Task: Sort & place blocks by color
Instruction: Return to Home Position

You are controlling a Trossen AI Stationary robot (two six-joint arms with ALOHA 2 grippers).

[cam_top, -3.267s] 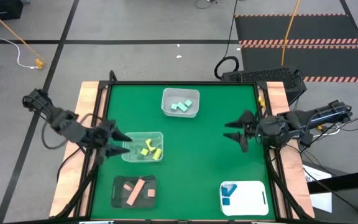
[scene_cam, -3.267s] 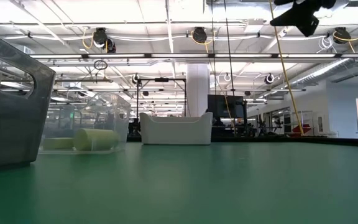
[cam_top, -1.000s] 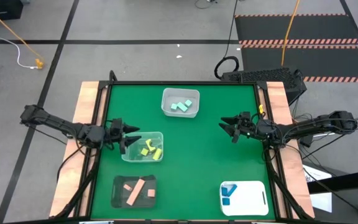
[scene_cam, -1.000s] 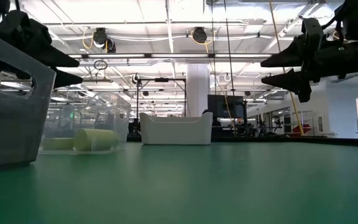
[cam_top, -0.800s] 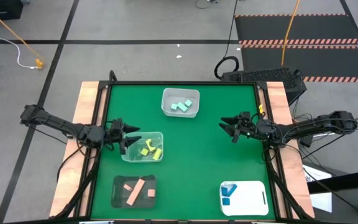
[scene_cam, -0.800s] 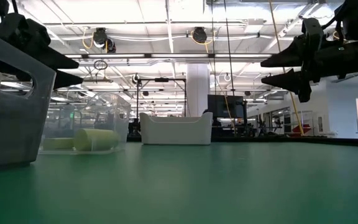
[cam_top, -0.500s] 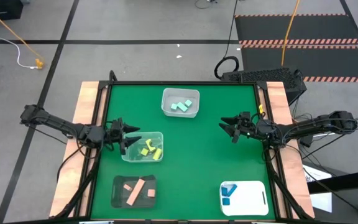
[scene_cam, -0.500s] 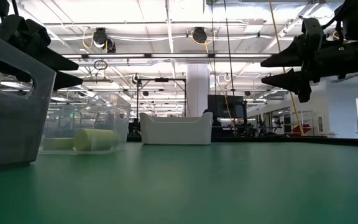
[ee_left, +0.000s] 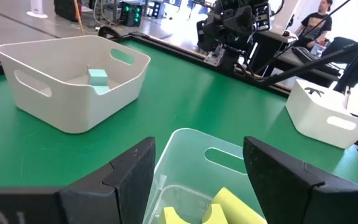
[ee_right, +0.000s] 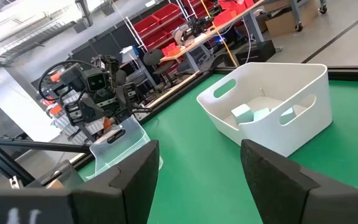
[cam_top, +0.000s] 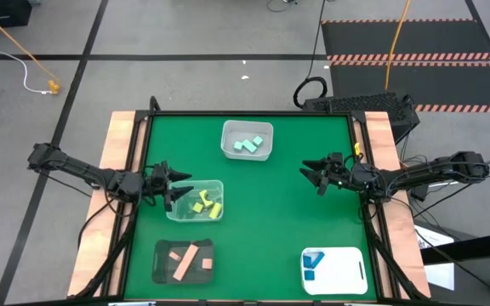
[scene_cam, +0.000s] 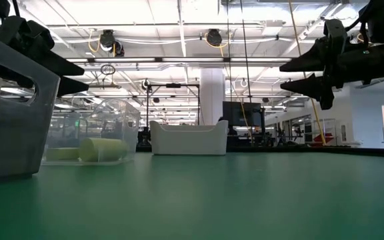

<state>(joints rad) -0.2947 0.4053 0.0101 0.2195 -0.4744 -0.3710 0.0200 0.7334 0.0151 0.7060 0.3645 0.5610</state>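
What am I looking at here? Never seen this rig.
Two robot arms at a green table. One picture looks straight down, one sits at tabletop level, and one comes from each wrist. Blocks are sorted by colour: mint blocks in a white bin, yellow blocks in a clear bin, tan-pink blocks in a dark tray, blue blocks in a second white bin. The left fingers, by the clear bin, and the right fingers, above the table's right side, are open and hold nothing.

Table [cam_top: 279, 212] centre free; clear bin [cam_top: 197, 182] beside left hand [cam_top: 175, 191].
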